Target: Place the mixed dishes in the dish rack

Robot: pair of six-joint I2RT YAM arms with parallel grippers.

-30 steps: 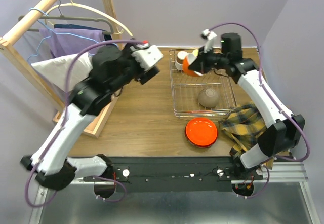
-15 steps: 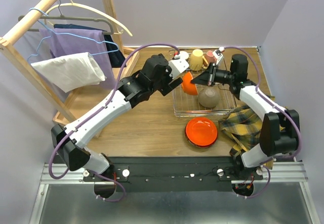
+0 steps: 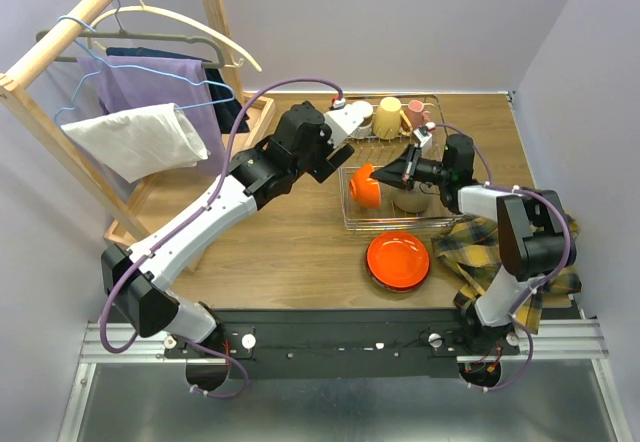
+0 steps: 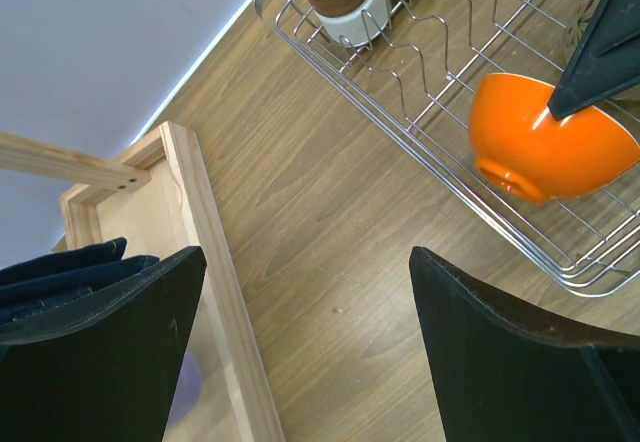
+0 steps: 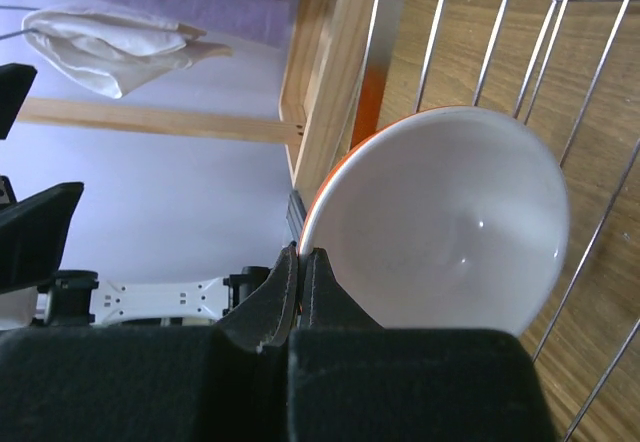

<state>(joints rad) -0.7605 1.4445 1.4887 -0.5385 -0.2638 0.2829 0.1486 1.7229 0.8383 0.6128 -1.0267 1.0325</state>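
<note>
Top view: dish rack (image 3: 346, 200) sits at the back right of the table (image 3: 290, 242). The right gripper (image 3: 384, 175) reaches in from the right, pinched shut on the rim of the orange bowl (image 3: 365, 186), which is tipped on its side in the rack's left part. A beige bowl (image 3: 410, 202) is just under the gripper, and a yellow mug (image 3: 388, 117), pink mug (image 3: 415, 114) and brown-and-white cup (image 3: 358, 114) stand along the rack's far end. An orange-red dish (image 3: 397, 259) lies on the table in front of the rack, with the plaid cloth (image 3: 490, 247) to its right. The left gripper (image 3: 325, 158) hangs just left of the rack. Left wrist: fingers spread wide over bare table with nothing between them, wooden tray (image 4: 215, 262) to one side and the rack to the other. Right wrist: fingertips are clamped tight on the bowl's rim, white inside showing, rack wires behind it.
</note>
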